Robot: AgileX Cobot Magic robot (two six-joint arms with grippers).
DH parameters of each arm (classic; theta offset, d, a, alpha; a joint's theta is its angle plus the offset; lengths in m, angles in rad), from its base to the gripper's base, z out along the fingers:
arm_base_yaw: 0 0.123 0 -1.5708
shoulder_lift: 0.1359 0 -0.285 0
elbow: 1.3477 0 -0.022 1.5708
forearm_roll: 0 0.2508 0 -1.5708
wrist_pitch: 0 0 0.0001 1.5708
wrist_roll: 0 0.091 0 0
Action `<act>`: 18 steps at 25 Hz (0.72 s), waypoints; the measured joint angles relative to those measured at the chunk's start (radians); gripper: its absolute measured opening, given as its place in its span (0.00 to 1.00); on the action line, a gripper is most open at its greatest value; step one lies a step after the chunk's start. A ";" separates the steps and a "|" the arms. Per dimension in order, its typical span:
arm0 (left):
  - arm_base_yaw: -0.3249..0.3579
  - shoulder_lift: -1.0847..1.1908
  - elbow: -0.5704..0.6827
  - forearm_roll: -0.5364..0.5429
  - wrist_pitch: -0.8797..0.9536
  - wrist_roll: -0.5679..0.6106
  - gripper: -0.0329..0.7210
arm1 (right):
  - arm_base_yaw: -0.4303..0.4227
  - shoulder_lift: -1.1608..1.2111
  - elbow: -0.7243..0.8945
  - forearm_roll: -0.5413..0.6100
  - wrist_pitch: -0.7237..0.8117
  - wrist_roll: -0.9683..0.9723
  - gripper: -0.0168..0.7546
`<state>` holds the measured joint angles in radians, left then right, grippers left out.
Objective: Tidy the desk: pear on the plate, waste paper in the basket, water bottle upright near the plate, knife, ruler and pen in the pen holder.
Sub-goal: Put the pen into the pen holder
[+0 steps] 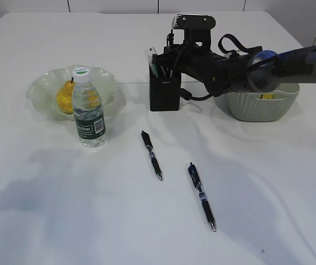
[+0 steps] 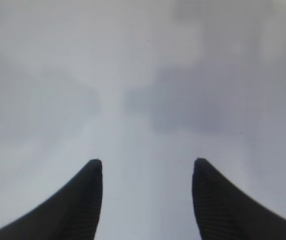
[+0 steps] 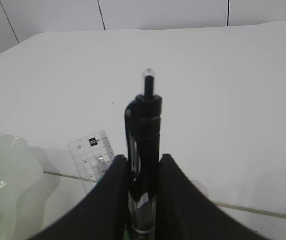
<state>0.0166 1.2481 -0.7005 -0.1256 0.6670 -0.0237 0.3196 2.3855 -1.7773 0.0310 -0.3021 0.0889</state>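
The table (image 1: 268, 182) is mostly cleared. The right arm (image 1: 290, 63) stretches across from the basket (image 1: 260, 107) side, its wrist hanging right over the holder (image 1: 165, 88).

The basket sits under that arm's forearm, behind the gripper; something yellow shows inside, too small to name.

The plate (image 1: 39, 88) lies well off to the gripper's far side, with the pear (image 1: 65, 98) already on it, so that part looks done. The bottle (image 1: 89, 107) stands upright against the plate's near edge, cap up, which also looks settled.

The holder is directly below the right gripper (image 3: 143, 172). In the right wrist view a clear ruler (image 3: 94, 155) pokes up just beside the fingers, so it seems to be in the holder already.

The right gripper is clamped on a pen (image 3: 143, 145), held upright with its clicker end up, presumably so it can drop straight into the holder's mouth. I'd judge it is about to be lowered and let go.

Two more pens lie flat on the table, nearer me than the gripper: one (image 1: 151, 147) closer to the holder, the other (image 1: 202, 195) further out. Both still need collecting.

The left gripper (image 2: 147, 200) hangs over bare table with its jaws standing apart and nothing between them. I can't see a knife.
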 joint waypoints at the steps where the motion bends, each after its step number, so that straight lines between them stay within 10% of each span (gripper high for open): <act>1: 0.000 0.000 0.000 0.000 0.000 0.000 0.58 | 0.000 0.000 0.000 0.000 0.000 0.000 0.21; 18: 0.000 0.000 0.000 0.002 0.000 0.000 0.58 | -0.004 -0.142 0.000 -0.012 0.227 0.017 0.37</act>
<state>0.0166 1.2481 -0.7005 -0.1237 0.6670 -0.0237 0.3156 2.2438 -1.7773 0.0191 -0.0752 0.1060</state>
